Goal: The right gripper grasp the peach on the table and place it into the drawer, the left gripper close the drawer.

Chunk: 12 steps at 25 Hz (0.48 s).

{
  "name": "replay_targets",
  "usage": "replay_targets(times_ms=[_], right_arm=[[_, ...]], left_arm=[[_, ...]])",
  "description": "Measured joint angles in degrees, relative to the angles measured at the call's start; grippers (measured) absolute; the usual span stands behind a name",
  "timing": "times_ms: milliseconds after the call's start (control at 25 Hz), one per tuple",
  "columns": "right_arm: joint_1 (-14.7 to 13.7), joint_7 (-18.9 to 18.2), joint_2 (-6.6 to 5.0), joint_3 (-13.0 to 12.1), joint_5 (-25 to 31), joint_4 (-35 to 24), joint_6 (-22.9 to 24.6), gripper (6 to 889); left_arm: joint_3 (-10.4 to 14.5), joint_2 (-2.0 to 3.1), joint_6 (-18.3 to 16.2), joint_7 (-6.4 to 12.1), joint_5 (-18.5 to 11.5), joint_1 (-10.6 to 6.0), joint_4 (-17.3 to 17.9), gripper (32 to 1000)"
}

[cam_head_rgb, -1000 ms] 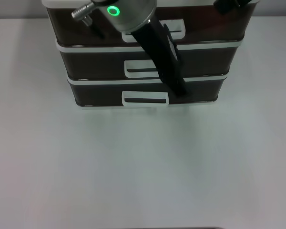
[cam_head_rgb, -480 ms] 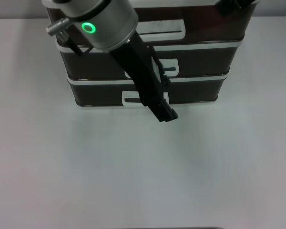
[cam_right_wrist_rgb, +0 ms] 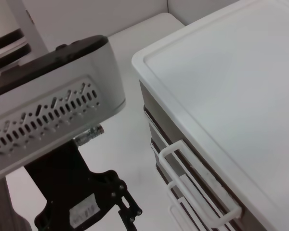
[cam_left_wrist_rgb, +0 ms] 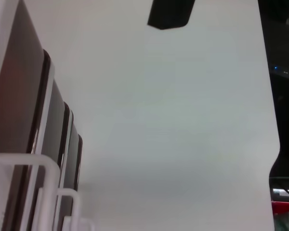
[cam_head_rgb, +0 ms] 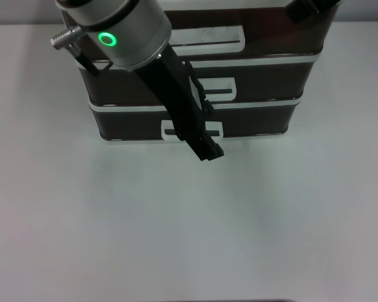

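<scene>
The drawer is the top one of a dark-brown stack of three at the far side of the table. Its big white loop handle shows, and its front sits flush with the two below. My left gripper, black on a silver arm with a green ring, slants down across the drawer fronts. Its tip hangs over the table just before the bottom handle, fingers together, holding nothing. My right gripper is a black piece at the cabinet's far right corner. The peach is out of view.
The right wrist view looks down on the cabinet's white top, the loop handles and the left arm beside it. In the left wrist view the table's edge drops off to dark floor.
The left arm has drawn back from the cabinet and swung left. Its tip has gone from the lower drawer fronts to over the table in front of them. The right gripper has not moved.
</scene>
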Motion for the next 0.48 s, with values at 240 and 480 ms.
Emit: replay_targets(times_ms=[240,480], right_arm=[[0.0,0.0,0.0,-0.01,0.0,0.0,0.0,734],[0.0,0.0,0.0,-0.01,0.0,0.0,0.0,734]], left_arm=[[0.02,0.0,0.02,0.28,0.21,0.01,0.0,802],[0.02,-0.08,0.08,0.73,0.21,0.36,0.0,802]])
